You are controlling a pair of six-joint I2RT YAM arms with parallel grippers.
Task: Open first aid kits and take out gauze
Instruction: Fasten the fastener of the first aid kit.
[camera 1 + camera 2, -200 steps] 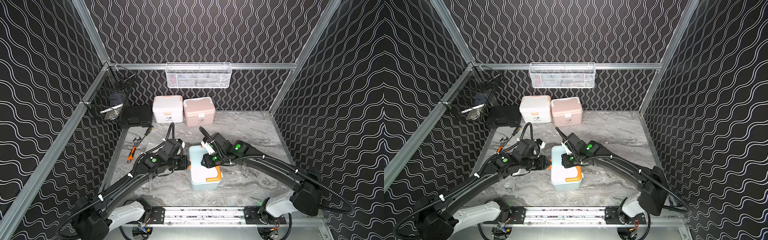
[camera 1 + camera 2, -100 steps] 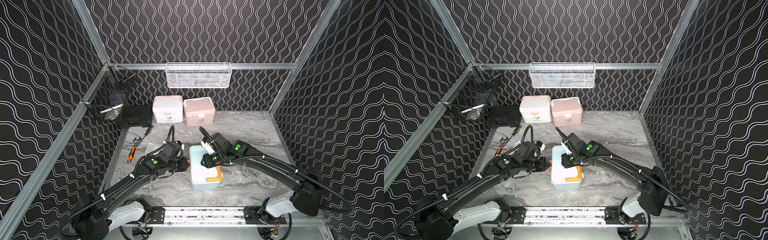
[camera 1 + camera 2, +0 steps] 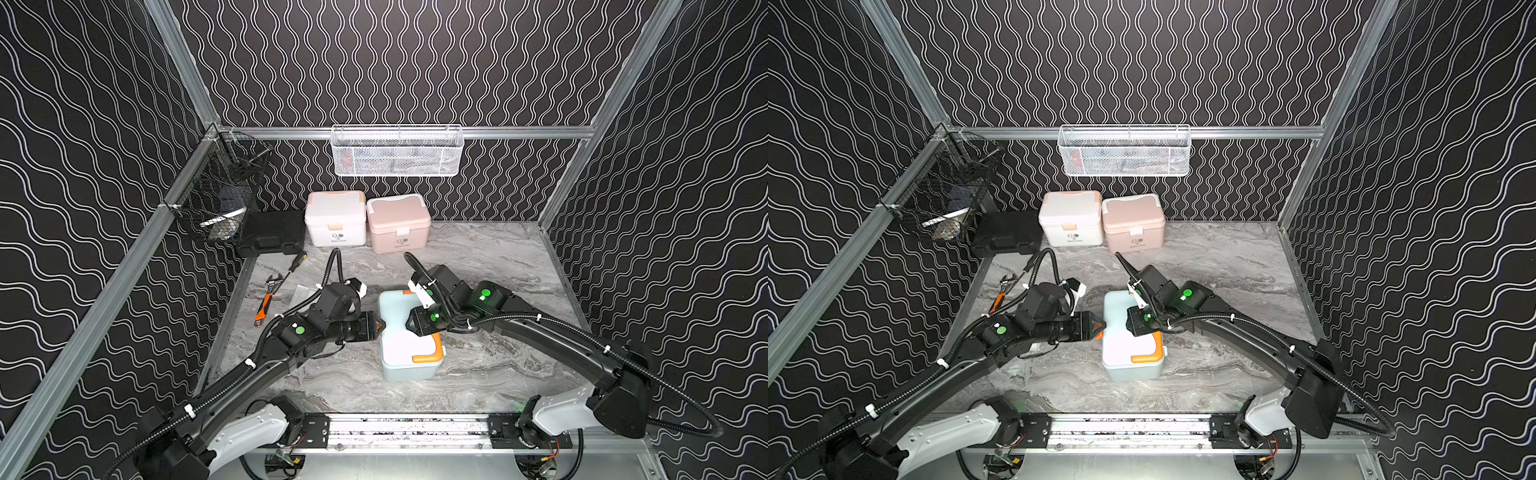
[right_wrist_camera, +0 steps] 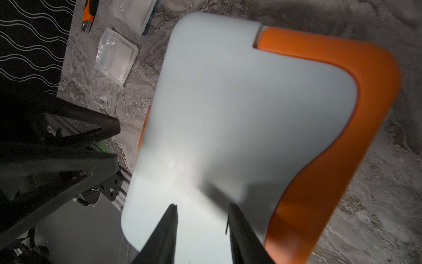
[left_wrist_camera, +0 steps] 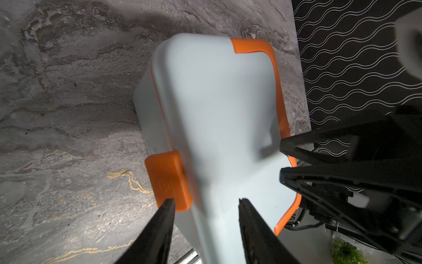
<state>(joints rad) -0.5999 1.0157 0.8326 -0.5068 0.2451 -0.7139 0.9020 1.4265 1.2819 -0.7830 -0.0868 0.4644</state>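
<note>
The light blue first aid kit (image 3: 405, 338) (image 3: 1128, 347) with orange trim stands mid-table, lid down. Its orange latch (image 5: 167, 180) faces my left arm. My left gripper (image 3: 380, 326) (image 5: 205, 201) is open at that side, one fingertip against the latch and the other over the lid. My right gripper (image 3: 409, 324) (image 4: 202, 205) hovers open over the lid beside the orange handle (image 4: 342, 114). The white kit (image 3: 336, 218) and the pink kit (image 3: 398, 224) stand shut at the back. Two gauze packets (image 4: 116, 54) lie on the table to the left of the blue kit, one (image 3: 301, 293) behind my left arm.
A flat black case (image 3: 272, 232) lies at the back left. An orange-handled wrench (image 3: 266, 299) and a screwdriver (image 3: 296, 262) lie near the left wall. A black wire basket (image 3: 216, 199) hangs on the left rail and a white mesh basket (image 3: 397, 151) on the back rail.
Both grippers' jaws have spread wider. My left wrist has stayed nearly in place. The kit has not moved.
</note>
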